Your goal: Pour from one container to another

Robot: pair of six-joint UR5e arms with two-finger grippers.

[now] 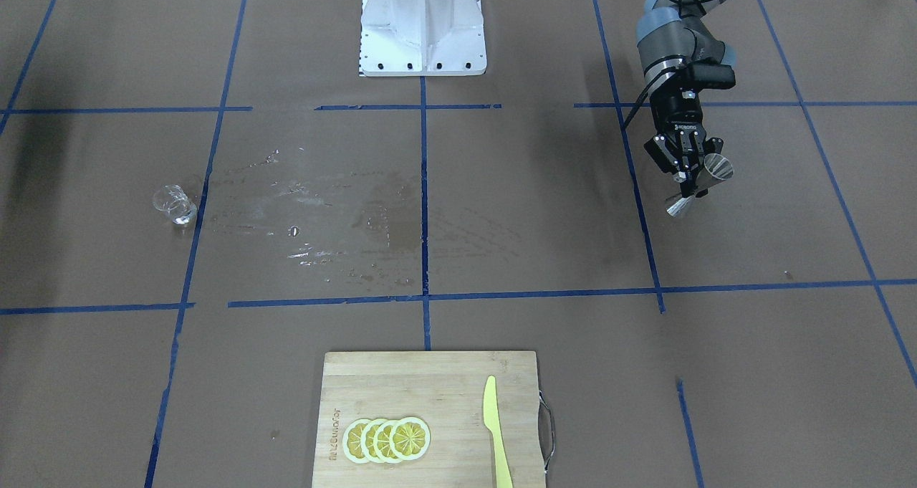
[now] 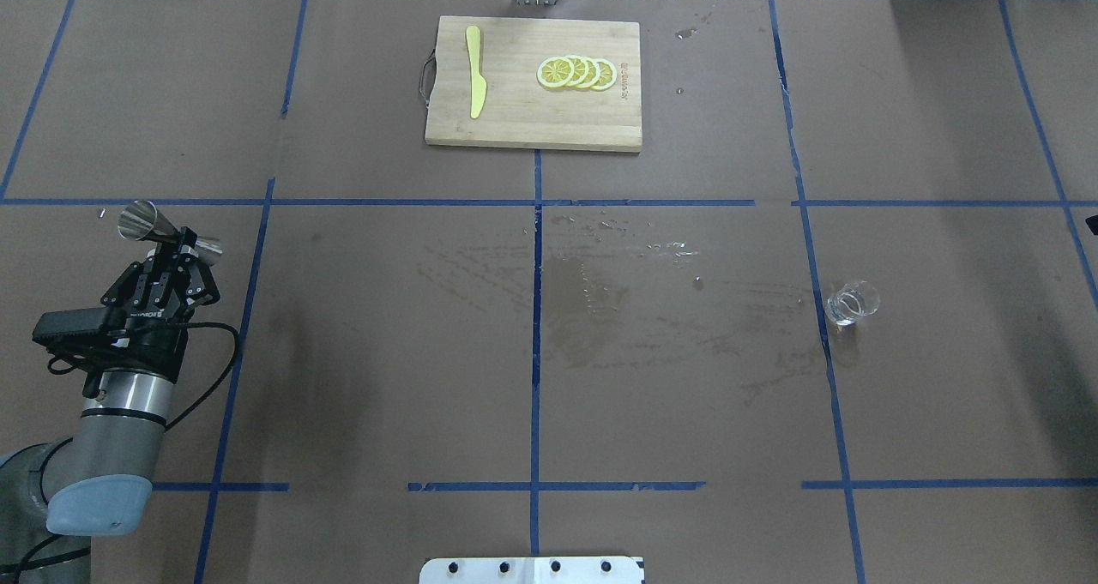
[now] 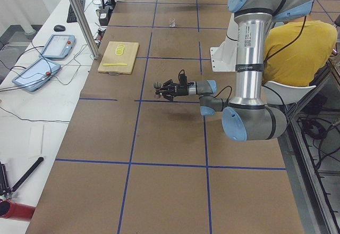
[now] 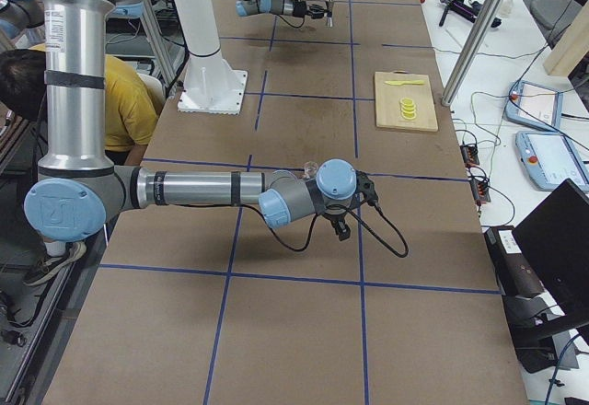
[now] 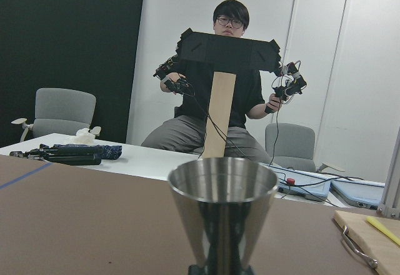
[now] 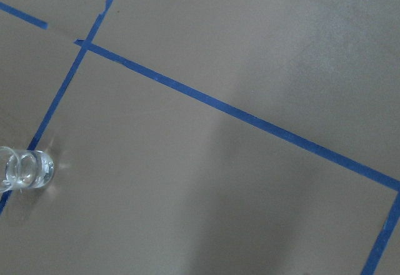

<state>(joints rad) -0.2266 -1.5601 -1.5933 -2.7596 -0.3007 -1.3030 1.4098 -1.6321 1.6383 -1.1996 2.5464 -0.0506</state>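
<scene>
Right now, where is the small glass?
In the overhead view, the glass is on the right side, beside a blue tape line, right of the wet patch.

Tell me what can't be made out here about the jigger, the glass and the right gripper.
The jigger: whether it holds liquid; the left wrist view sees it side-on, its own wall hiding the inside.
The glass: its fill level; clear, cut by the right wrist view's left edge, tiny elsewhere.
The right gripper: open or shut; in the exterior right view its wrist hides the fingers.
</scene>
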